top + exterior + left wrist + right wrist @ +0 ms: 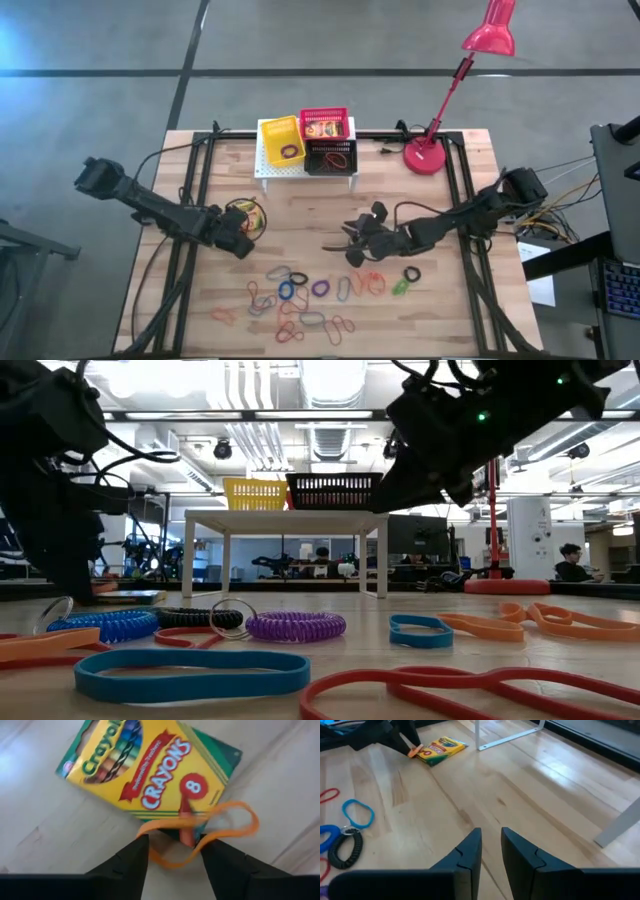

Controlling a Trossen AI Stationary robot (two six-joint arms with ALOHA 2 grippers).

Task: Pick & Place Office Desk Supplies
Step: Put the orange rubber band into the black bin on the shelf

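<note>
Left gripper (172, 852), jaws parted, straddles a limp orange elastic loop (200, 832) draped on the crayon box (150, 767); seemingly light, best pinched mid-strand. Right gripper (490, 847), slightly open, holds nothing.

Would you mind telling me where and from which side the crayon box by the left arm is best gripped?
The crayon box lies flat on the table, so I would come from straight above and close across its two long edges near the middle, its narrower span. The left tool sits at one short end, open, with an orange elastic loop draped over that end; pinching there risks catching the loop too.
</note>
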